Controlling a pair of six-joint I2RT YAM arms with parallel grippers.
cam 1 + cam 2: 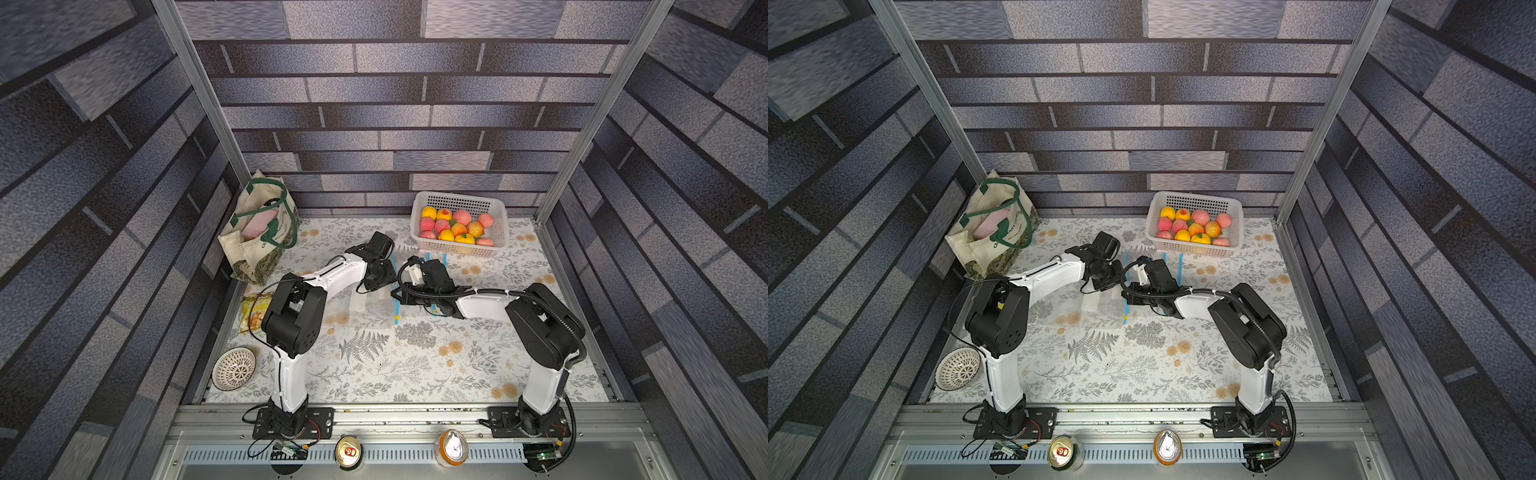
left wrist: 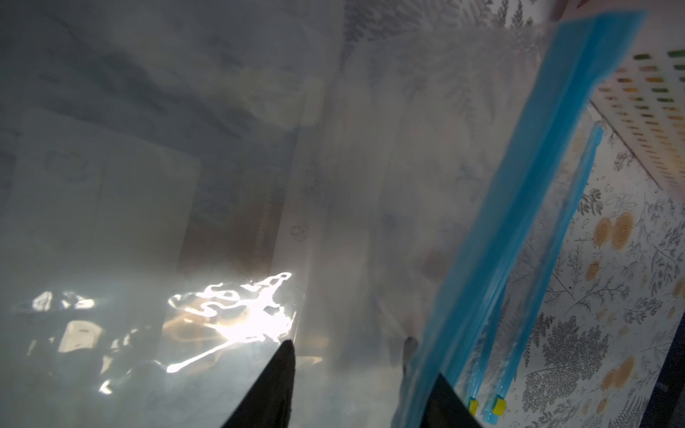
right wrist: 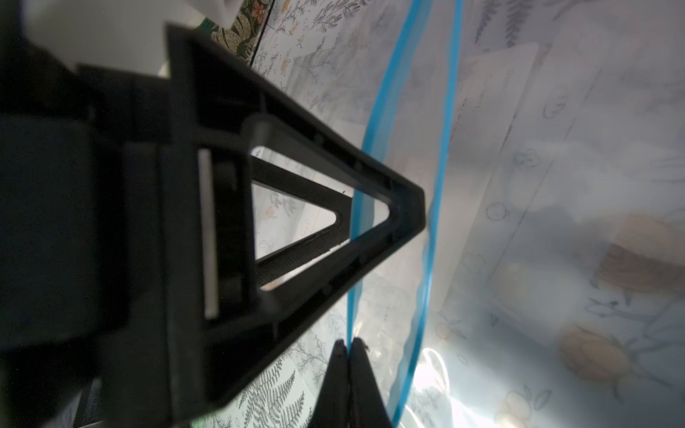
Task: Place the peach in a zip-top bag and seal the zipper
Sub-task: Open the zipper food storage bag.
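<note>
Clear plastic, blue-edged, the bag is lying mid-table in a top view; the peaches are sitting in the basket at one o'clock. Left wrist view: the left gripper is straddling the bag's lip, jaws apart. Right wrist view: the right gripper is pinching the zipper strip. I am judging the lips are needing a slow, even spread.

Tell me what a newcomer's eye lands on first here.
The white basket heaped with pink and yellow peaches at the back of the table stands out first. Next comes the clear zip-top bag with blue zipper strips at the centre; the right end effector pinches its blue edge.
</note>
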